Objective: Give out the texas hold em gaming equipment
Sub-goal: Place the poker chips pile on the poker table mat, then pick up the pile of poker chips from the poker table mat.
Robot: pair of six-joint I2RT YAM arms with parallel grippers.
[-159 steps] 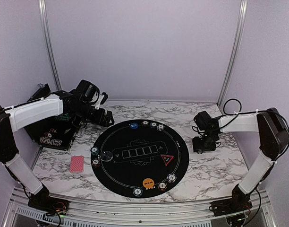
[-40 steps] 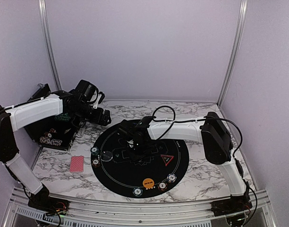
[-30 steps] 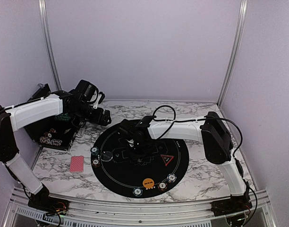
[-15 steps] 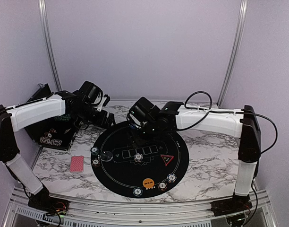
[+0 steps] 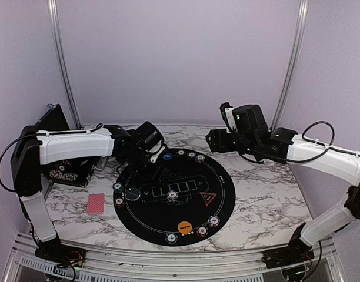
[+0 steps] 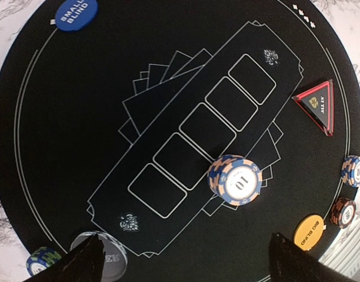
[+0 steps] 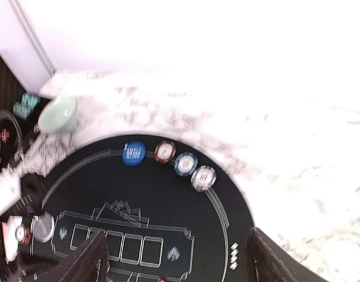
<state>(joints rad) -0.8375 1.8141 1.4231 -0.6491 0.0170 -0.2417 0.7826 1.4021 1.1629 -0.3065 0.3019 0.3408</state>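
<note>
Left wrist, striped chip [image 6: 235, 180] on mat [image 6: 80, 117], left gripper [image 6: 186, 241] agape

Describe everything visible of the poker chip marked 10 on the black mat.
The poker chip is round, striped blue and pale orange around a white centre printed 10, perhaps a short stack. It lies flat on the black mat, at the edge of the printed card boxes. Only the mat touches it.

black mat [image 6: 109, 88], blue disc [image 6: 77, 13], orange disc [image 6: 309, 231], red triangle [image 6: 317, 106]
</note>
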